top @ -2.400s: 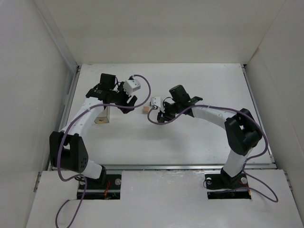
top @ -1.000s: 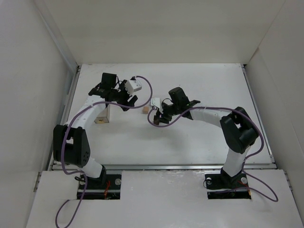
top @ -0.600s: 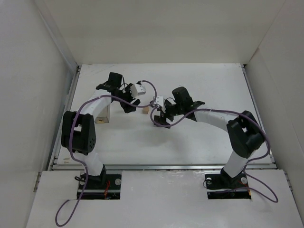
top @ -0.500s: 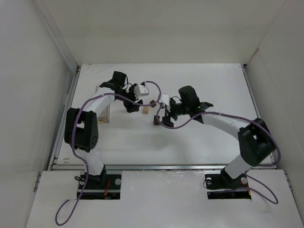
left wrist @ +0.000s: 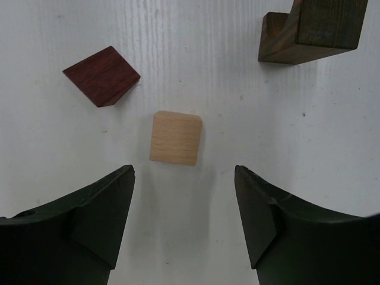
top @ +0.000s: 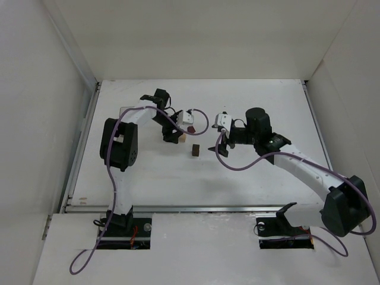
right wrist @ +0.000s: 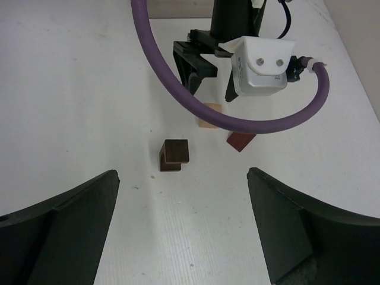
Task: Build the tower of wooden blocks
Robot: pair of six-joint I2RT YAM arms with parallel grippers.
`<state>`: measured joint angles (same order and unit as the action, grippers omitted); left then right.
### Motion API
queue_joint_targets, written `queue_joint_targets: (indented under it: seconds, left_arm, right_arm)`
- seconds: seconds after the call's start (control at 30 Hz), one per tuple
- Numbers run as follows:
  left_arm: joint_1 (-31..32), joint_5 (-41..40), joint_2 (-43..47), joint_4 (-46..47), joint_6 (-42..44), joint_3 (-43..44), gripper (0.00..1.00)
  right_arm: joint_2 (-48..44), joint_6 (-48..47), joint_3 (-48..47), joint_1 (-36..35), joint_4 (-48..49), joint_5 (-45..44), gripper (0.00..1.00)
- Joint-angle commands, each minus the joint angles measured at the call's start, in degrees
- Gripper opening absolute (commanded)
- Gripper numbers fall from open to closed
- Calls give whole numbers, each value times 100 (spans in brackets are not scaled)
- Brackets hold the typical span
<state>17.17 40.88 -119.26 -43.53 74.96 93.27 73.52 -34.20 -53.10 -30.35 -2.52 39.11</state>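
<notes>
The pale tan cube lay flat on the white table, with nothing stacked on it. In my left wrist view it sat just ahead of my left pincer, in line with the gap between the fingers and touching neither. That pincer was spread wide and held nothing.

From the cube in the same view, the maroon pointed piece lay at about 10 o'clock, close by but apart. The dark brown block stood at about 1 o'clock, farther off and cut by the top edge. It showed a stepped, notched shape.

From above, the three pieces made a small loose cluster near the middle of the table. The maroon piece was at about 1 o'clock of the cube, and the dark brown block at about 5 o'clock. None touched another. My left pincer was at the cube's 9 o'clock.

My right pincer hung at the brown block's 3 o'clock, clear of it. Its fingers stood far apart and empty. In that wrist's view the brown block was nearest, with the cube and maroon piece beyond. Above them were my left wrist's white camera housing and purple cable.
</notes>
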Motion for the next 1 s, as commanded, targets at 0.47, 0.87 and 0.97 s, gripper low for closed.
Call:
queue_joint_targets:
  seconds: [0.47, 0.87, 0.97]
  left_arm:
    - [384, -230, 325, 792, -605, -503, 48]
    - [384, -300, 658, 995, -1008, -556, 7]
    - [331, -432, 913, 785, -1228, -214, 0]
  right_arm:
    - [-268, 150, 177, 90, 165, -176, 94]
    - [-320, 203, 230, 90, 165, -229, 94]
    - [-434, 203, 283, 90, 165, -281, 94]
